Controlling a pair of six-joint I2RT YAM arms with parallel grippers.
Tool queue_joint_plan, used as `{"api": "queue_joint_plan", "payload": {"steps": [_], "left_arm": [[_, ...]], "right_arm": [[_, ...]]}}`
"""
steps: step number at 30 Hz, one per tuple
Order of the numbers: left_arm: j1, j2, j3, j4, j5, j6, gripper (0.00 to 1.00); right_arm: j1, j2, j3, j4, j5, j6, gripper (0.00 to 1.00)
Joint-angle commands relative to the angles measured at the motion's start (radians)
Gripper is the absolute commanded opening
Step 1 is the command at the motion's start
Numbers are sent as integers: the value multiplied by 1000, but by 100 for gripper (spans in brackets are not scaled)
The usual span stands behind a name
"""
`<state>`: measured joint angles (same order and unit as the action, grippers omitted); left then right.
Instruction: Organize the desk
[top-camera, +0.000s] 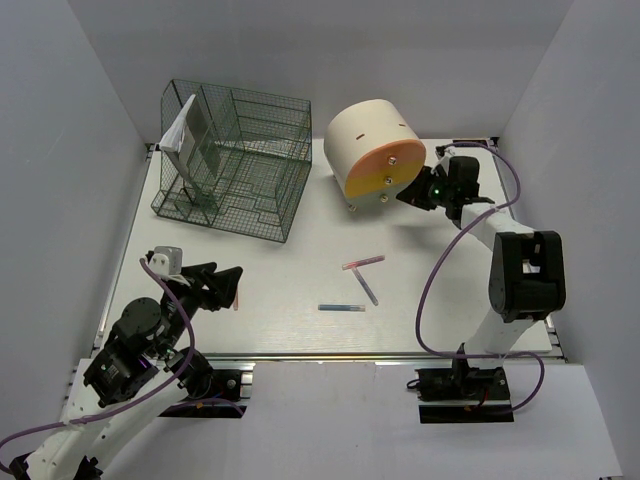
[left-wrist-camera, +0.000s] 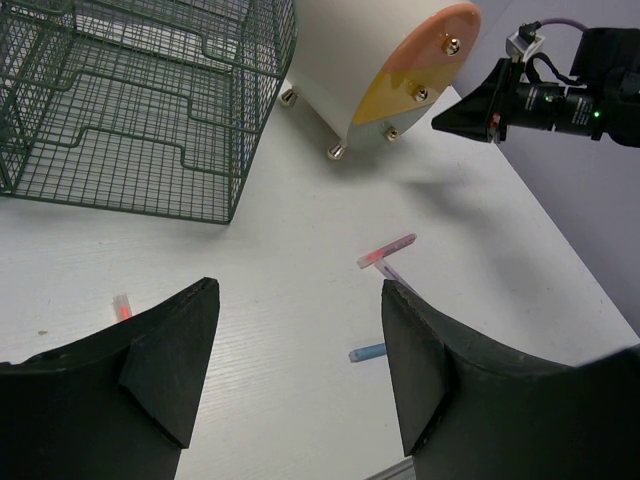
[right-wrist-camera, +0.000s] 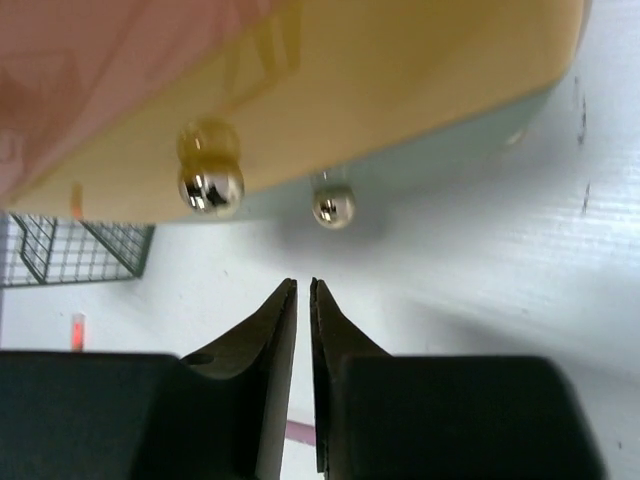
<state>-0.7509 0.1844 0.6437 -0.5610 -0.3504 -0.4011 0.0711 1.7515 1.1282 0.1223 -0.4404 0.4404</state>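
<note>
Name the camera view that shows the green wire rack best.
Top external: the whole wire rack shows there. Left wrist cuts it off at the top and left; right wrist catches only a small corner.

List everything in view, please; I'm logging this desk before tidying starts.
Flat white desk: one, white, under everything.
Dark green wire rack: one, green, far left.
Folded white paper: one, white, in the rack's left end.
Cream cylindrical drawer unit with orange-yellow front: one, cream, right of the rack.
Pink pen: one, pink, mid-desk.
Pale lilac pen: one, lilac, by the pink pen.
Blue pen: one, blue, nearest of the three.
Small red stub: one, red, near the left claw.
Left claw: one, black, open, near left.
Right claw: one, black, shut, at the drawer front.
</note>
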Motion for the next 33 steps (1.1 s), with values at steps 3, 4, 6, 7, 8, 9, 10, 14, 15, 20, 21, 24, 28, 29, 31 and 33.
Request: {"api": "queue_joint_plan", "payload": {"steps": [3,4,6,7,8,9,10,14,15,20,21,24,28,29,31,33], "left_arm": [[4,12,-6,6,11,1,76],[4,13,-6,6,10,1,76],[4,13,-6,6,10,1,76],[4,16,-6,7,8,1,76],[4,15,-6,6,8,1,76],[4,20,-6,4,8,1,76],[4,18,-6,6,5,1,76],[4,21,-6,1,1,-2,76],[4,23,-6,1,1,-2,76],[4,33,-6,3,2,-2,76],[4,36,-6,4,4,-2,76],[4,43,-6,4,4,1,76],[4,44,-6,6,4,1,76],[4,47,-6,4,2,1,76],[4,49,-6,3,2,-1,76],[4,49,-6,3,1,-1,76]], "right_arm": [[-4,-75,-91,122,12,-77,21],[-4,-64,-96,131,3,-77,22],[-1,-41,-93,143,-20,-78,24],[-1,-15,-87,143,-26,-77,24],[-1,0,-82,148,-35,-72,24],[-1,15,-68,154,-38,-66,26],[-1,41,-64,163,-38,-62,27],[-2,86,-61,244,-47,-32,37],[-2,92,-59,267,-49,-25,39],[2,129,-50,319,-66,-2,48],[1,137,-50,339,-69,9,49],[1,157,-50,364,-80,43,51],[4,190,-41,401,-89,105,52],[7,198,-33,405,-90,116,52],[12,218,-27,424,-93,147,52],[16,230,-30,442,-95,165,51]]}}
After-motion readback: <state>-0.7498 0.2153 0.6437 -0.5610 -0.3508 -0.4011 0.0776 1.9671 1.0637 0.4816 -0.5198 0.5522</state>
